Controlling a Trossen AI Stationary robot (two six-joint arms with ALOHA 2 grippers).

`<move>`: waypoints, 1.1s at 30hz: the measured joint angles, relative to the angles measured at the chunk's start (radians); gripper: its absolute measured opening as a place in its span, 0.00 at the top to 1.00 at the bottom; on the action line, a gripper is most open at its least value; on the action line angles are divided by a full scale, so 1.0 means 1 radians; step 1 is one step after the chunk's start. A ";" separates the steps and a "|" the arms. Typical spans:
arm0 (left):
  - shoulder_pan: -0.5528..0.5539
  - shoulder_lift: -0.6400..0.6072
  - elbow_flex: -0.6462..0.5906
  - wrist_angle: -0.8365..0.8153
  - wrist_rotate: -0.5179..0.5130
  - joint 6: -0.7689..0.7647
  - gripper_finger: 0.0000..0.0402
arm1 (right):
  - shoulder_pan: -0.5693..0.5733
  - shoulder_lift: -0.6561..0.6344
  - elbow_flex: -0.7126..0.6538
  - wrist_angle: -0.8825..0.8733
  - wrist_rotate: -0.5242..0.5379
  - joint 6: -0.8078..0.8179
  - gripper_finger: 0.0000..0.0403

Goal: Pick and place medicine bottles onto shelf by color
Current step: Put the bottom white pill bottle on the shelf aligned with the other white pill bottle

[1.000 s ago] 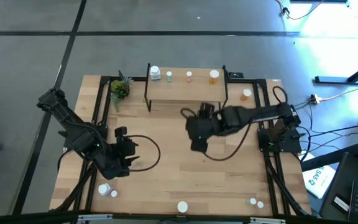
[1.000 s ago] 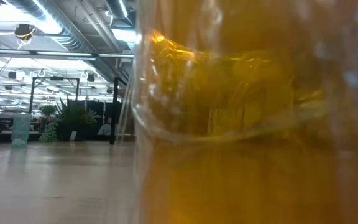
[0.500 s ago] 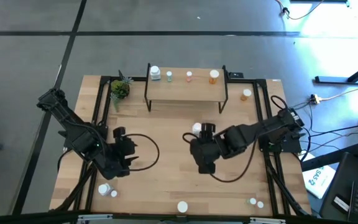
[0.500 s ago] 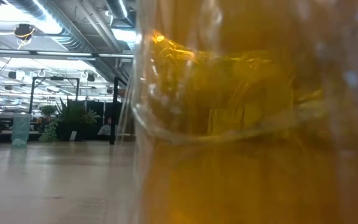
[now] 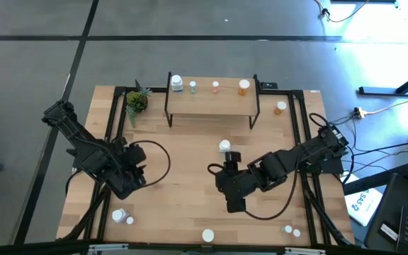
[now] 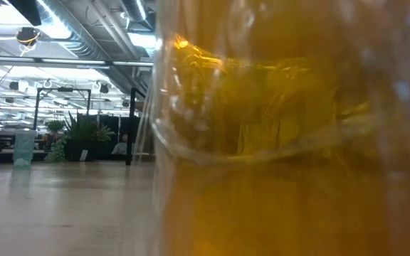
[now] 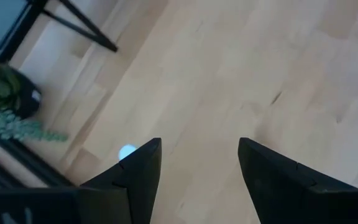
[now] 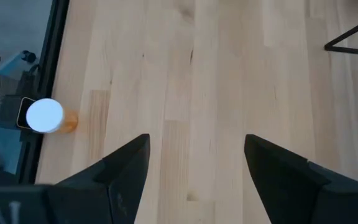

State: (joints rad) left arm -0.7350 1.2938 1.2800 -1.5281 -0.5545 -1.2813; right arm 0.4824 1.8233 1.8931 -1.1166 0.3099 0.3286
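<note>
The shelf (image 5: 211,103) stands at the table's far side with several medicine bottles on it: a white one (image 5: 176,83), a pale green one (image 5: 193,86), a pink one (image 5: 215,86) and an orange one (image 5: 244,86). A white-capped bottle (image 5: 224,146) stands upright on the tabletop mid-table. My right gripper (image 5: 234,205) is open and empty (image 8: 196,158), nearer the front edge than that bottle. An orange bottle with a white cap (image 8: 45,116) stands at the near edge (image 5: 207,235). My left gripper (image 5: 137,160) is open and empty (image 7: 199,162) at the left.
An orange bottle (image 5: 280,108) stands right of the shelf. More bottles stand at the near left (image 5: 122,216) and near right (image 5: 292,230). A potted plant (image 5: 137,101) stands left of the shelf. An orange bottle (image 6: 290,142) close to the low camera blocks that view.
My right gripper has gone from just in front of the shelf toward the table's near edge. It has come away from the white-capped bottle, which now stands alone mid-table. My left gripper has swung a little toward the far edge.
</note>
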 joint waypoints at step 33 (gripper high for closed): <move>0.042 0.000 -0.101 0.205 0.543 -0.095 0.48 | 0.015 0.000 0.000 -0.002 0.002 -0.075 0.35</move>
State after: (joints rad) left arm -0.6934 1.2934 1.1790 -1.3227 -0.0113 -1.3758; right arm 0.4973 1.8233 1.8935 -1.1183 0.3115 0.2535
